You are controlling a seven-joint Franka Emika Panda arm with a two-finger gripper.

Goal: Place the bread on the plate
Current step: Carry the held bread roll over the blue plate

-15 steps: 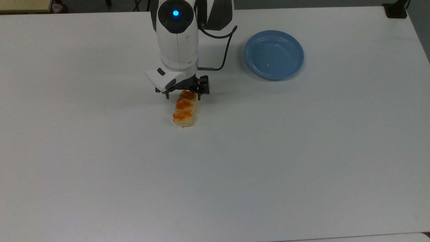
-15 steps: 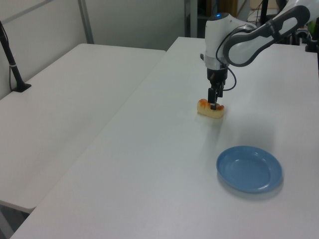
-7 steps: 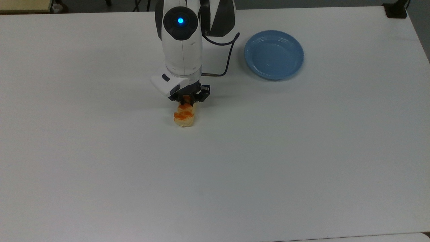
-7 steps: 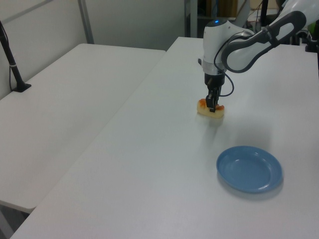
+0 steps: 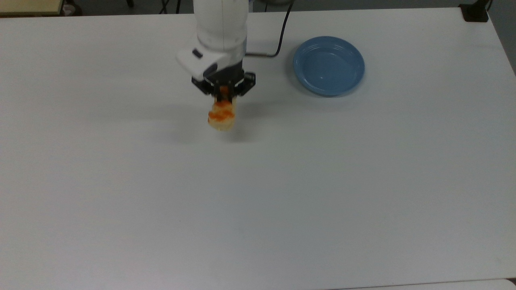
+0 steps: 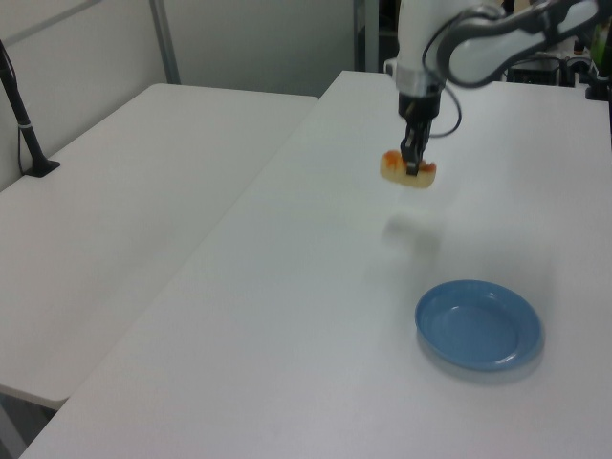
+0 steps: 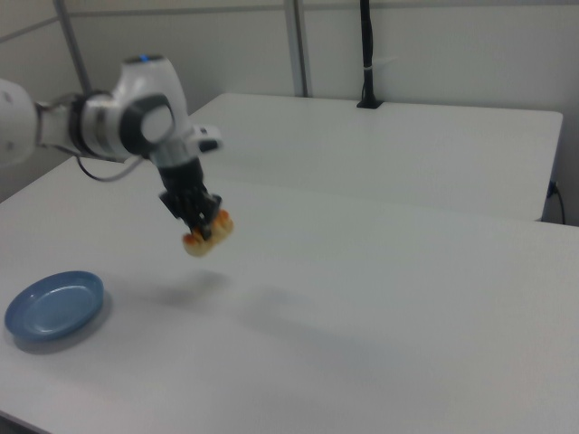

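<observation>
The bread [image 5: 221, 116] [image 6: 408, 170] [image 7: 207, 237], a pale-yellow bun with orange-brown glazed lumps, hangs in the air above the white table, casting a shadow below. My gripper [image 5: 223, 96] [image 6: 412, 167] [image 7: 201, 228] is shut on its middle, pointing straight down. The light-blue round plate [image 5: 328, 65] [image 6: 478, 324] [image 7: 54, 306] lies empty on the table, to the right of the gripper in the top view and nearer the camera in the left view.
A second white table [image 6: 124, 191] stands beside this one in the left view, with a black pole clamp [image 6: 27, 134] on it. A black cable [image 5: 280, 36] trails from the arm. A black post [image 7: 367, 54] rises at the far table in the right view.
My gripper closed on the bread and lifted it off the table; the arm has risen and the bread now hangs above its shadow. The plate has not moved.
</observation>
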